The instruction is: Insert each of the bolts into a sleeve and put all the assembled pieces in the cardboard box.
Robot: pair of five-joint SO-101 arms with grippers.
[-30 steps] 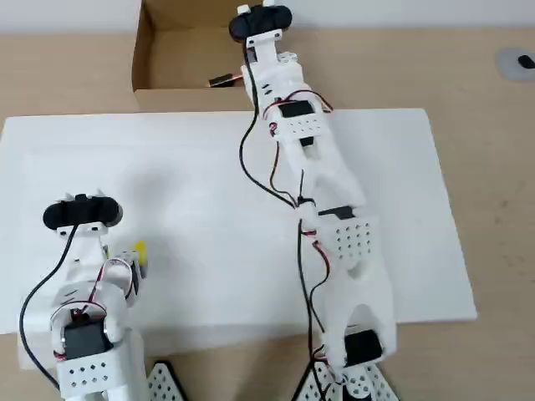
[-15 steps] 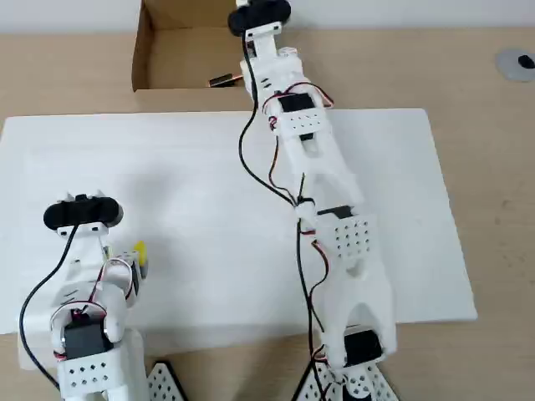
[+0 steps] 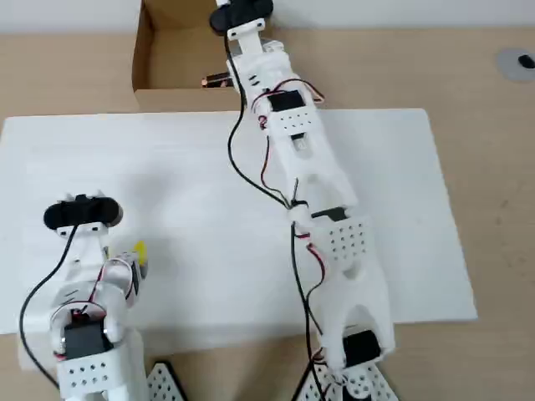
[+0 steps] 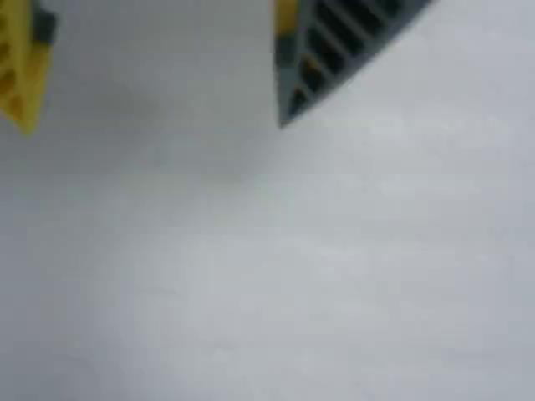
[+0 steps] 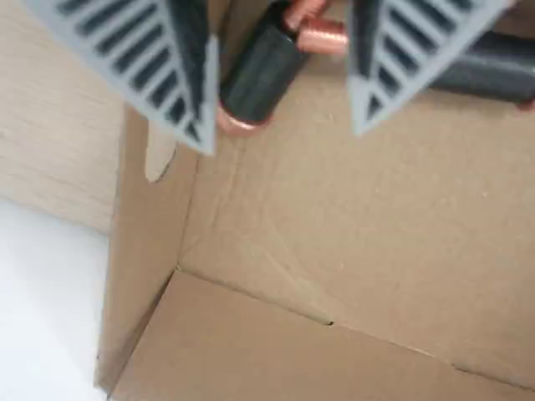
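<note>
Black sleeve with copper bolt (image 5: 266,67), on the floor of the brown cardboard box (image 5: 276,251)
Lies loose between wide-parted fingers of right gripper (image 5: 284,134), near a second dark assembled piece (image 5: 493,75) in the box; left gripper (image 4: 155,124) spread, empty, well outside box. Looks nearly finished.

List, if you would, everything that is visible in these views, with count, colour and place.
Black cylindrical sleeves with copper bolts: two, black and copper, lying on the box floor.
Brown cardboard box: one, brown, at the table's far edge, beyond the sheet.
White flat sheet: one, white, spread on the table.
Light wooden table: one, tan, under everything.
Grey round disc: one, grey, on the table's far right.
Right gripper: one, grey fingers, open above the box floor.
Left gripper: one, yellow and grey fingers, open above the sheet.
</note>
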